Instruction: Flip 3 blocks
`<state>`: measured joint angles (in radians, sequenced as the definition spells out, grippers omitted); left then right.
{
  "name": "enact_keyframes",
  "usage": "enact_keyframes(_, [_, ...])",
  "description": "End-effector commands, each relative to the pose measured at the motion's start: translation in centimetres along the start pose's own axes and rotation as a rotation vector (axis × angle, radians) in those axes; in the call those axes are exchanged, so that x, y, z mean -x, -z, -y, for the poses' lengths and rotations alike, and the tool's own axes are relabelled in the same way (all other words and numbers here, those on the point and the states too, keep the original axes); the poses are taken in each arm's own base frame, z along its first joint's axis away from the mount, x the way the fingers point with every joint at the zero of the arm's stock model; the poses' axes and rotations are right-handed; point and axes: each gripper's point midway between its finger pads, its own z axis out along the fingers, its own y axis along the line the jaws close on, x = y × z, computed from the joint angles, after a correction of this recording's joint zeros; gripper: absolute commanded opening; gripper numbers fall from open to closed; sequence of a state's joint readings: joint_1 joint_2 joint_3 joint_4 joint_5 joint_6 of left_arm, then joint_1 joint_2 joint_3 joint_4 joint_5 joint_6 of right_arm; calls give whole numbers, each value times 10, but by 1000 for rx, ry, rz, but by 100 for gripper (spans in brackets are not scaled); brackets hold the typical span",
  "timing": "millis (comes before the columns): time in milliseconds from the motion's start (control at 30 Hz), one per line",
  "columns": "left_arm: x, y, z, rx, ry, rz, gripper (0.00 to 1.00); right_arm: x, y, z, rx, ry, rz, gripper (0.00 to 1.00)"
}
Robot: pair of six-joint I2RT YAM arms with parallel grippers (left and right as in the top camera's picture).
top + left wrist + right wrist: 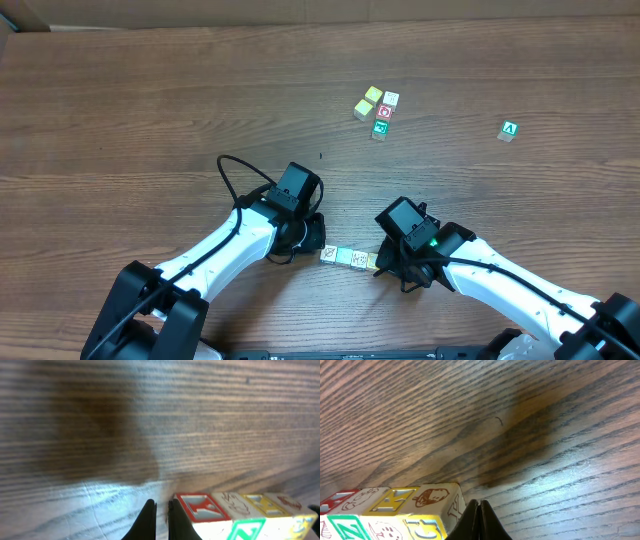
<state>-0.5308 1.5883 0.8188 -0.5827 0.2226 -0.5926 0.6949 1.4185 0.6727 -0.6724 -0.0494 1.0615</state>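
Overhead view showed the blocks [347,258] as a short row near the table's [150,100] front edge, long axis left to right. The left gripper [161,511] and right gripper [479,510], both pinched together and empty, flanked its ends, equally near.

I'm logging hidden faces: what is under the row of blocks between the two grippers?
The row of blocks rests straight on the wooden table; their bottom faces are covered, prints unseen.
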Motion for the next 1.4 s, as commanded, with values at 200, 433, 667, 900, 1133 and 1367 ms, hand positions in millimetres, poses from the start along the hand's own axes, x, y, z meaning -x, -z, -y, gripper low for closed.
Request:
enact_keyframes(200, [-7,3,10,-38,-24,-45,4,0,-1,-5,21,2,2,4])
enact_keyframes(433, [-8,3,9,-36,-23,-50,4,-3,-1,-15,70,47,-17,4])
enact_keyframes(667, [-10,3,9,-35,-20,-58,4,-3,-1,-15,70,47,-19,4])
enact_keyframes(900, [-17,3,6,-25,-13,-86,4,-2,-1,-17,76,52,-14,4])
enact_keyframes(1133, [-22,4,2,-11,-6,-108,4,1,-1,-18,79,53,3,4])
enact_keyframes(1367, [-28,4,0,6,36,-129,4,2,-1,-21,89,61,10,4])
